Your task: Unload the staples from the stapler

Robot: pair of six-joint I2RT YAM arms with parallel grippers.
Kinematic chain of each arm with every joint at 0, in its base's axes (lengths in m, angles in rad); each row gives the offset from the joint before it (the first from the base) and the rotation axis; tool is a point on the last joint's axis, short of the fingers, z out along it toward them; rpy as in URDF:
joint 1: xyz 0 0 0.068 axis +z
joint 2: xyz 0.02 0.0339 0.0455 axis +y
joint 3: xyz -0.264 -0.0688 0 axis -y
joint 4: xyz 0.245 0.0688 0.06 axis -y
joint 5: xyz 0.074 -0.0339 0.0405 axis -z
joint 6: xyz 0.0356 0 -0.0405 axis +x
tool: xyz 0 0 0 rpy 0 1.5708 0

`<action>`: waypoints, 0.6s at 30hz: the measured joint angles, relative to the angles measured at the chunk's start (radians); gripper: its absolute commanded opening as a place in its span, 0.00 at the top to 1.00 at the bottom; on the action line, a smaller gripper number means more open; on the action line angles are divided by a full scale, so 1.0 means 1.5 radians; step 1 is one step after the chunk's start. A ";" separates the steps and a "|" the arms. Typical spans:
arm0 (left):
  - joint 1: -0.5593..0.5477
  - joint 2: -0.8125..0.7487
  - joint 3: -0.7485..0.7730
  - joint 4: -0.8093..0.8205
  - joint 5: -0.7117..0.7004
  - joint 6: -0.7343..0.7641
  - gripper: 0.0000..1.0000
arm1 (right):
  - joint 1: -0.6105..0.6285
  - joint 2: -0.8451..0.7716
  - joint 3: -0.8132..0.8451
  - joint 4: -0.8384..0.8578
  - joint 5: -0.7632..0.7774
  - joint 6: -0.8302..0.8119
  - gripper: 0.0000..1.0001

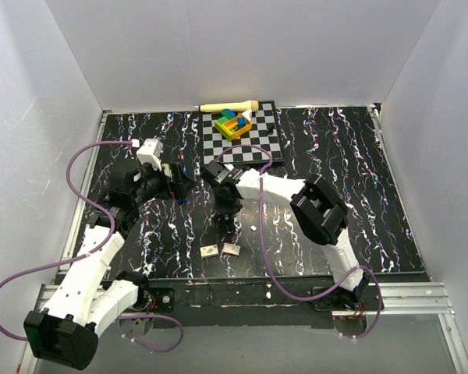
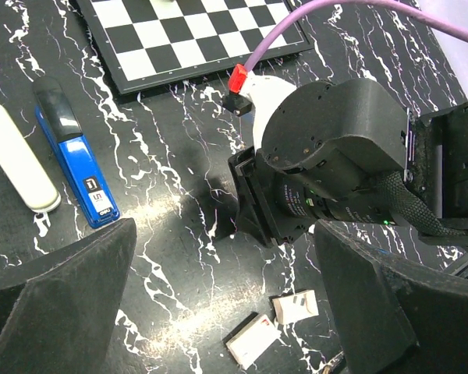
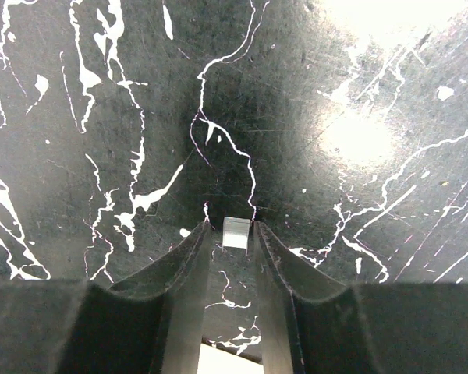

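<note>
The blue stapler (image 2: 79, 161) with its black end lies flat on the black marbled table, at the left of the left wrist view and apart from both grippers. My left gripper (image 2: 225, 265) hovers wide open over bare table, holding nothing. My right gripper (image 3: 230, 227) points down at the table. A short silvery strip of staples (image 3: 236, 233) sits between its fingertips. The right finger (image 3: 269, 249) is almost against the strip, and a narrow gap shows on the left side. From above, the right gripper (image 1: 226, 212) stands near the middle of the table.
Two small pale staple boxes (image 2: 296, 306) (image 2: 253, 340) lie near the table's front. A white oblong object (image 2: 19, 167) lies beside the stapler. A chessboard (image 1: 261, 136) carrying coloured blocks (image 1: 232, 123) and a wooden stick (image 1: 230, 106) sit at the back.
</note>
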 measured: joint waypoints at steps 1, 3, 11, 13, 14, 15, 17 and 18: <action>0.000 0.000 0.000 0.000 -0.002 0.000 0.02 | 0.000 0.001 0.001 -0.002 0.001 -0.001 0.65; 0.000 0.000 0.000 -0.001 -0.004 0.000 0.02 | 0.001 0.002 0.003 -0.003 0.002 -0.002 0.66; 0.000 -0.003 0.000 -0.004 -0.010 0.000 0.02 | 0.011 0.008 0.013 -0.009 0.011 -0.002 0.68; 0.000 -0.005 0.000 -0.004 -0.011 0.000 0.02 | 0.014 0.010 0.016 -0.010 0.013 -0.003 0.69; 0.000 -0.006 0.000 -0.004 -0.011 0.000 0.02 | 0.015 0.011 0.017 -0.010 0.014 -0.004 0.70; 0.000 -0.006 0.000 -0.004 -0.011 0.000 0.02 | 0.016 0.011 0.018 -0.011 0.015 -0.004 0.70; 0.000 -0.008 0.000 -0.004 -0.013 0.000 0.02 | 0.017 0.012 0.019 -0.013 0.016 -0.004 0.72; 0.000 -0.008 0.000 -0.004 -0.013 0.000 0.02 | 0.017 0.012 0.020 -0.014 0.016 -0.004 0.73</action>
